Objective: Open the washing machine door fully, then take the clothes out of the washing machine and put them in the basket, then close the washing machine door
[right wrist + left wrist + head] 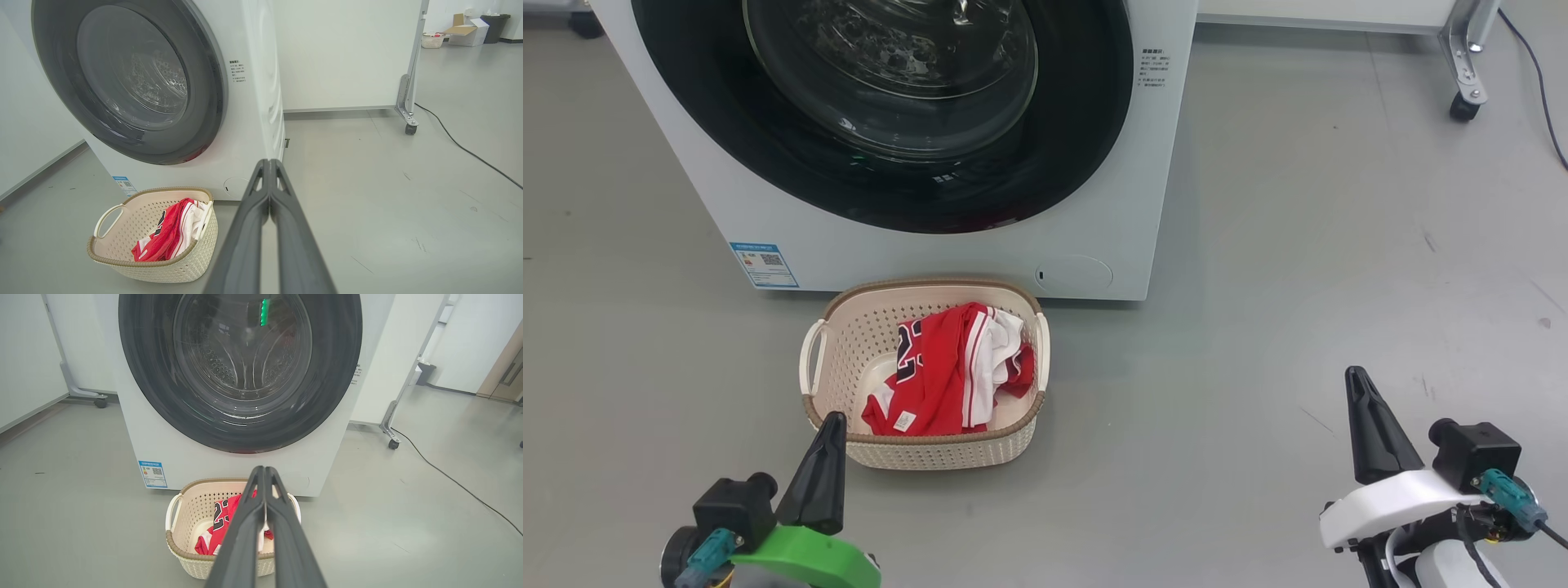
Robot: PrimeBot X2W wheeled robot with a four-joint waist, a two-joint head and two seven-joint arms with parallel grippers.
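My fingers are pressed together on both arms with nothing between them. The left gripper (pixel 831 431) hangs low near the front left corner of the basket (pixel 931 454), and the right gripper (pixel 1359 390) sits well apart from it over bare grey floor (pixel 1258 327); neither touches anything. Beyond the left fingers, the basket stands close against the foot of the washing machine (pixel 931 255). The clothes (pixel 943 371) lie heaped in it toward its right side, red with white stripes, with a dark numeral and a small white tag showing. Above, the washing machine door (pixel 1094 139) sits flush with the white front, so I judge it shut. From that I take the opening, unloading and closing as done, with little or nothing left. Some things I cannot settle. The top of the machine is cut off in every view, and no latch or handle shows, so I cannot confirm the door has caught. Through the glass I make out perforated steel and no obvious garment, but glare and a green glint in the left wrist view muddy it. I cannot tell how many pieces make up the heap.
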